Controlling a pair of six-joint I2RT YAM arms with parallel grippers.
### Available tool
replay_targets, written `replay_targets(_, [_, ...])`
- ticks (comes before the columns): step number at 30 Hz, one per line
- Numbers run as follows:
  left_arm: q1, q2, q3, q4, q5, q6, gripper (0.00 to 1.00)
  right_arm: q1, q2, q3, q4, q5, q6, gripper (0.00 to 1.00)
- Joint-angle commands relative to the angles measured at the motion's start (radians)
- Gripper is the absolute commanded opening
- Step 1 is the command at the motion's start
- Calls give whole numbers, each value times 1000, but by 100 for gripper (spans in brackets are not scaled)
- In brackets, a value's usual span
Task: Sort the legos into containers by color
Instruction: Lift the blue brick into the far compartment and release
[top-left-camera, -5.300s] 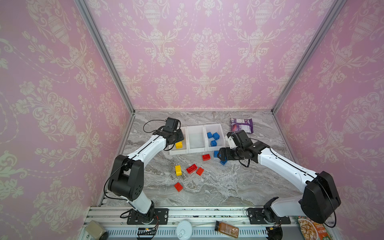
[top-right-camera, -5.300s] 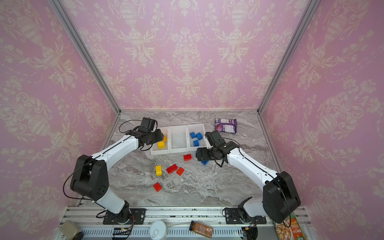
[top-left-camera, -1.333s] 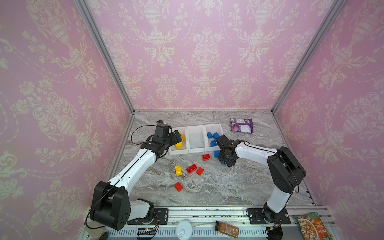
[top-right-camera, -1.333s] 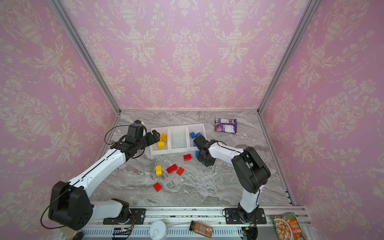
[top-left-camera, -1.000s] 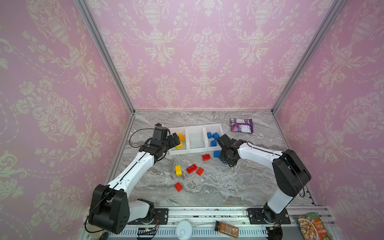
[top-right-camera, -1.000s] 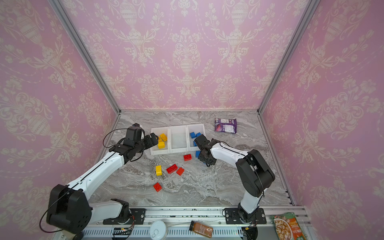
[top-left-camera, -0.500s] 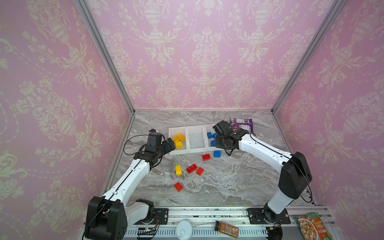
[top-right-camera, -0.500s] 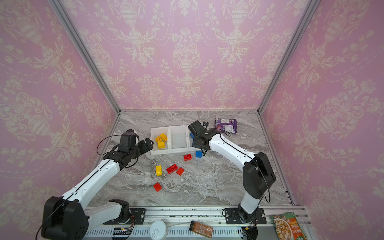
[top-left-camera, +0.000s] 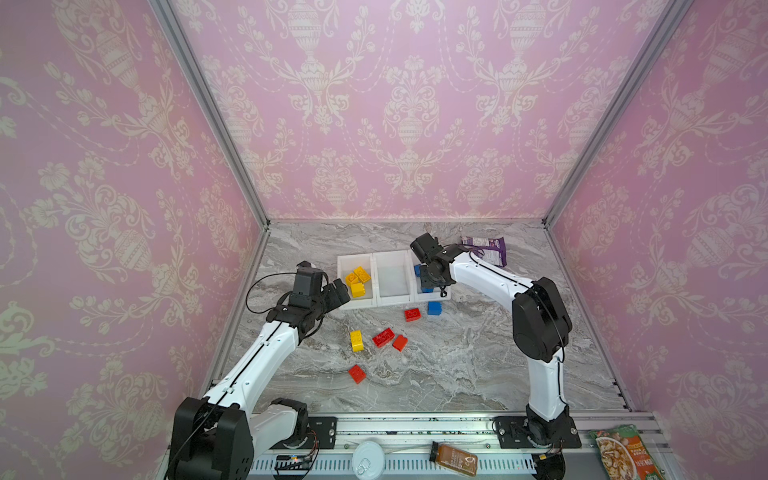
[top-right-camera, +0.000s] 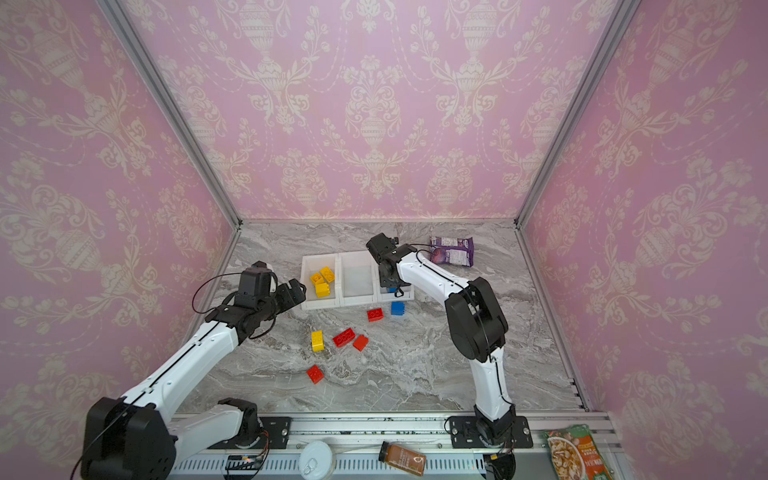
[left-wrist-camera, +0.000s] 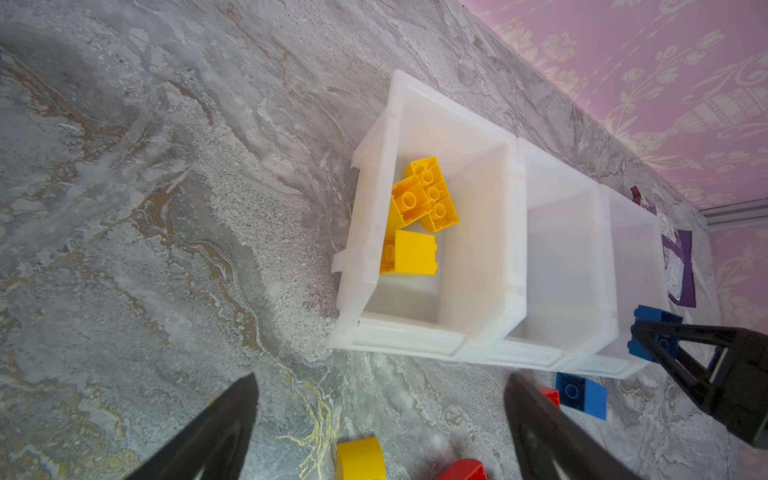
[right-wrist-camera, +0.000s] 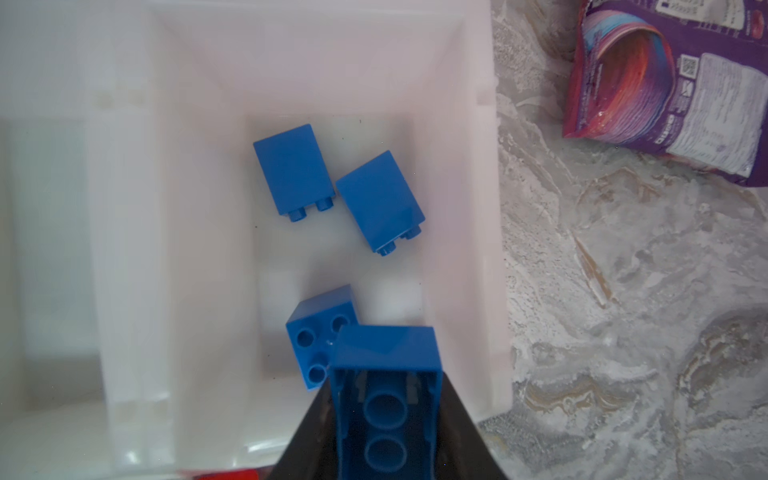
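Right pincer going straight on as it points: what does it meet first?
Probably the studs-up blue brick in the end bin, struck by the held brick in the right pincer; depth unclear.

Three joined white plastic bins (top-left-camera: 392, 276) sit on the grey marbled tabletop (top-left-camera: 457, 365); yellow studded bricks (top-left-camera: 358, 280) lie in the leftmost.

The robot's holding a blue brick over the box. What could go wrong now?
1. The blue brick in the right pincer hangs near the blue bin's edge; dropped, it might hit the square blue brick below and tumble out.
2. The open left pincer sits close to the yellow bin's corner and could nudge it.
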Motion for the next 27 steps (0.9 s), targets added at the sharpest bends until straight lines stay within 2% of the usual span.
replay_targets(1, [12,-20,-6,-26,12,-19,95,-13,11,39,-24,35,-48,34])
replay_targets(9, [11,-9,3,-23,17,-21,95,-29,52,74,-25,27,-76,39])
replay_targets(13, [11,-13,7,-30,13,-19,95,-28,54,77,-23,18,-79,52])
replay_targets(16, [12,-13,10,-32,12,-19,95,-27,44,74,-20,9,-79,57])
replay_targets(27, [12,-5,12,-28,15,-18,95,17,-46,35,-31,-36,-84,64])
